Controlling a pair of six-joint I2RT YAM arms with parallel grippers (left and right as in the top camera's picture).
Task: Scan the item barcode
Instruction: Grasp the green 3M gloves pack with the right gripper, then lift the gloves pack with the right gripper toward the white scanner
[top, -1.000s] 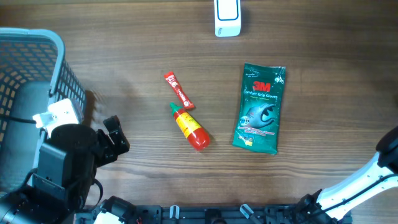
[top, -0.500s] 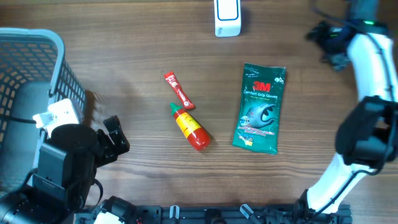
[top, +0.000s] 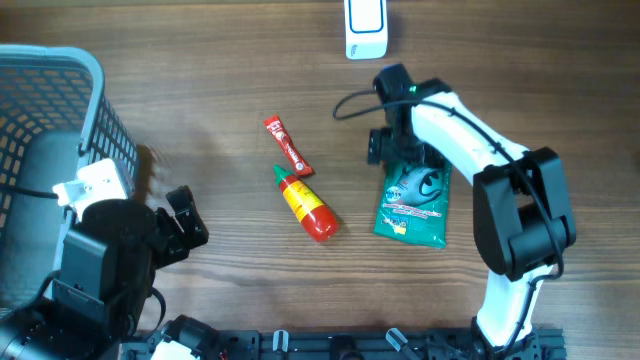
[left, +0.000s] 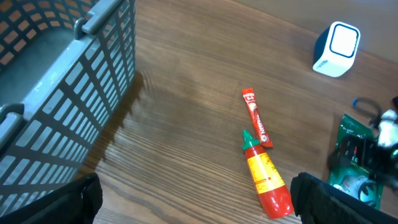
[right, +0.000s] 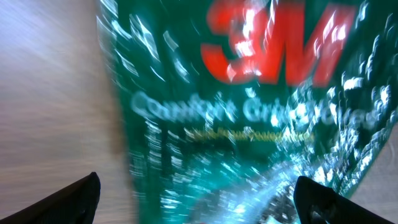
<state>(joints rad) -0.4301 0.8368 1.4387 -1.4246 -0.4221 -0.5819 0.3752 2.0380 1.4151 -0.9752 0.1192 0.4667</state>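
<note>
Your right hand is open wide, its 2 fingertips at the bottom corners of the wrist view, and it grips nothing. It hangs directly over the top end of the green 3M glove packet, which fills that blurred view with its red logo showing. From overhead you see the packet lying flat on the worktop, right of the middle, its upper part hidden under the right arm. Whether the hand touches the packet you cannot tell. The white scanner stands at the far edge, near the middle, apart from the packet. Left of the packet lie 1 red sauce bottle with a green cap and 1 red sachet, the sachet's lower end just beside the cap. Your left hand is also open and empty, high near the front-left corner, beside the grey-blue basket at the left edge.
</note>
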